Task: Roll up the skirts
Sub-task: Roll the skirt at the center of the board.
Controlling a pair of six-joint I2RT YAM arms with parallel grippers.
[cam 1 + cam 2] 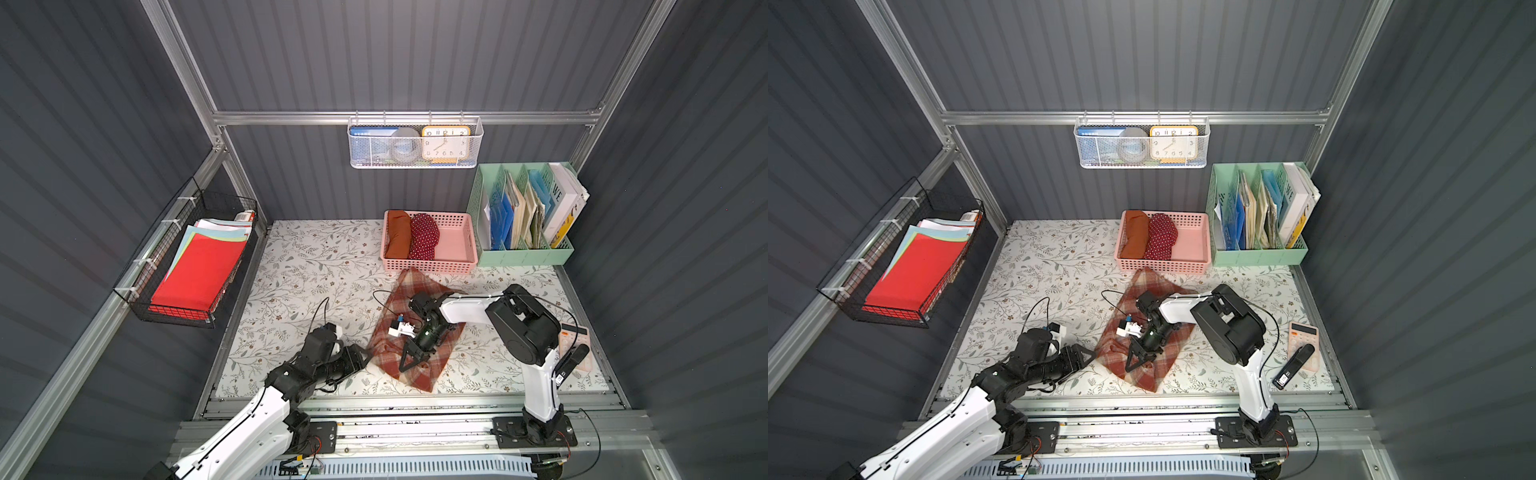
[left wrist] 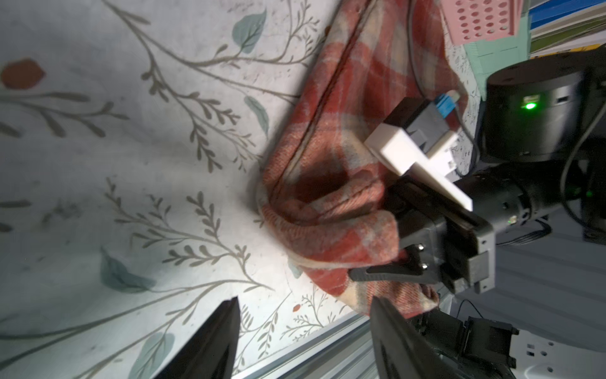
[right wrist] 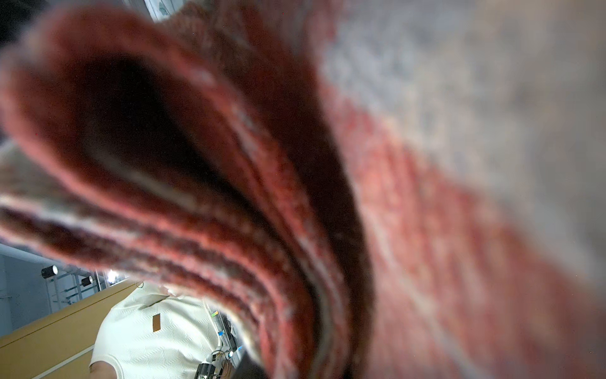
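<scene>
The left arm [image 1: 249, 432] rises nearest the lens, at the lower left of both top views. Above it the floral surface [image 1: 311, 270] carries the work. In the centre of the frame the plaid skirt [image 1: 401, 291] lies spread out, and its lower end is bunched into the start of a roll. The right gripper [image 1: 411, 362] sits on that bunched end. The left gripper [image 1: 365, 354] is just beside the skirt's left edge. Toward the upper middle, the pink basket [image 1: 428, 266] holds the rust-orange skirt [image 1: 397, 235] and the polka-dot skirt [image 1: 424, 237]. Both are rolled and lie side by side, with room to their right.

The left wrist view shows the left gripper's fingers apart with nothing between them. It also shows the right gripper clamped on a thick fold of plaid.

The right wrist view is filled with blurred plaid layers curling close against the lens.

By my reading, two skirts are done. The third is barely started, and most of its length has yet to be rolled.
</scene>
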